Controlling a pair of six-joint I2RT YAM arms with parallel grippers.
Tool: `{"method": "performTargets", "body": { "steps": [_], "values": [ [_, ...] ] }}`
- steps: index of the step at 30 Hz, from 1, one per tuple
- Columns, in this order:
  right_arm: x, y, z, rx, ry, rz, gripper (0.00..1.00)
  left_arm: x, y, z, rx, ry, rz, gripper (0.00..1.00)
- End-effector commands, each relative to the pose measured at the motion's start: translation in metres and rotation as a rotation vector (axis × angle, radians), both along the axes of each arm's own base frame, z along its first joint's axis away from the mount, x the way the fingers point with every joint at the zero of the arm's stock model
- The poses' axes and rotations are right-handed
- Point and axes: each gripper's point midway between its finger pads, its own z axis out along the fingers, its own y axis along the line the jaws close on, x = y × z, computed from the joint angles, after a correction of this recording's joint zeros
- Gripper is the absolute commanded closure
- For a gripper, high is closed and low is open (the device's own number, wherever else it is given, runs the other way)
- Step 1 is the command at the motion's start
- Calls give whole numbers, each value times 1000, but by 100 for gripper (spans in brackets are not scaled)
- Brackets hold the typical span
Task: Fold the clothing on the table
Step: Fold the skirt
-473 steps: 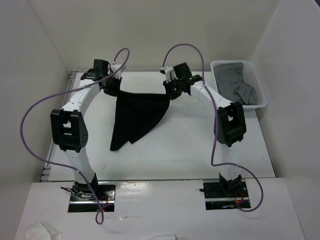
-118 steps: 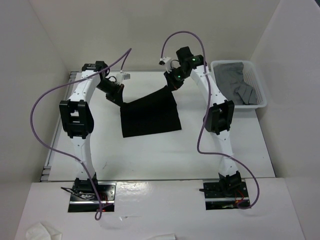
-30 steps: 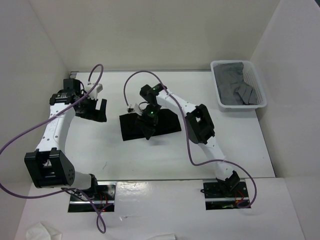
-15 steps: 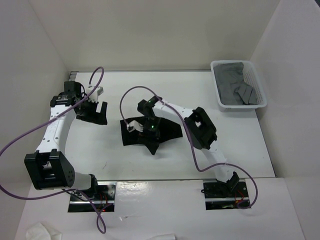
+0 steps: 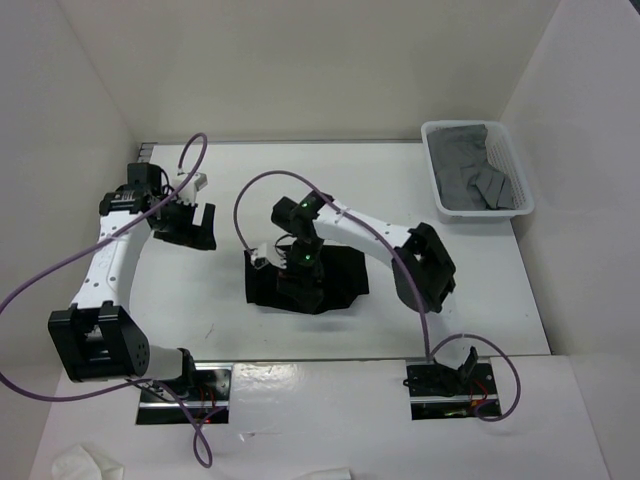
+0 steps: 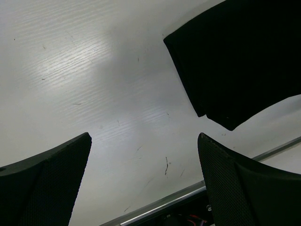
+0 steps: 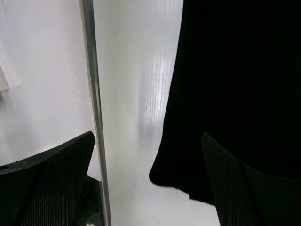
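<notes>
Nearest, the black garment (image 5: 345, 272) lies folded at the middle of the table (image 5: 480, 300), with the right gripper (image 5: 300, 288) low over it, jaws apart and empty. Risk: a finger snagging the top layer would drag the fold open. That arm reaches leftward, wrist bent down. Farther left, the left gripper (image 5: 190, 225) hovers over bare tabletop, jaws wide, holding nothing. A basket (image 5: 485, 212) sits far right.

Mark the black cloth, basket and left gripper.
black cloth (image 5: 345, 275), top view, right half.
basket (image 5: 487, 214), top view, near rim.
left gripper (image 6: 143, 136), left wrist view, midway between fingertips.
</notes>
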Motion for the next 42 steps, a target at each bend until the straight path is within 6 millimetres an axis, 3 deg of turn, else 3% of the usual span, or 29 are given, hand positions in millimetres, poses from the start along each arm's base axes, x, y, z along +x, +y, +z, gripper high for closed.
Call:
{"method": "performTargets", "body": {
  "steps": [1, 5, 11, 15, 18, 23, 25, 28, 32, 42],
  "values": [
    [13, 7, 64, 115, -136, -40, 1, -7, -4, 14, -17, -39, -23, 0],
    [17, 5, 77, 127, -181, -52, 1, -9, -4, 14, -13, -42, -30, 0],
    [27, 1, 19, 34, -135, -77, 1, -13, -5, 10, -14, -33, -30, 0],
    [37, 8, 0, 24, -116, -87, 1, -13, -5, 10, -14, -33, -30, 0],
    [55, 17, -5, 36, -160, -110, 1, -14, -3, 12, -4, -40, -26, 0],
    [89, 26, 7, 94, -191, -191, 1, -14, -2, 11, 6, -48, -21, 0],
    [93, 24, 6, 93, -174, -203, 1, -14, 0, 11, 14, -47, -17, 0],
    [93, 20, -4, 77, -122, -210, 1, -16, 0, 8, 13, -38, -17, 0],
    [92, 21, 3, 92, -119, -209, 1, -14, 0, 9, 14, -47, -17, 0],
    [85, 16, -3, 88, -77, -199, 1, -15, 0, 6, 13, -38, -17, 0]
  ]
}}
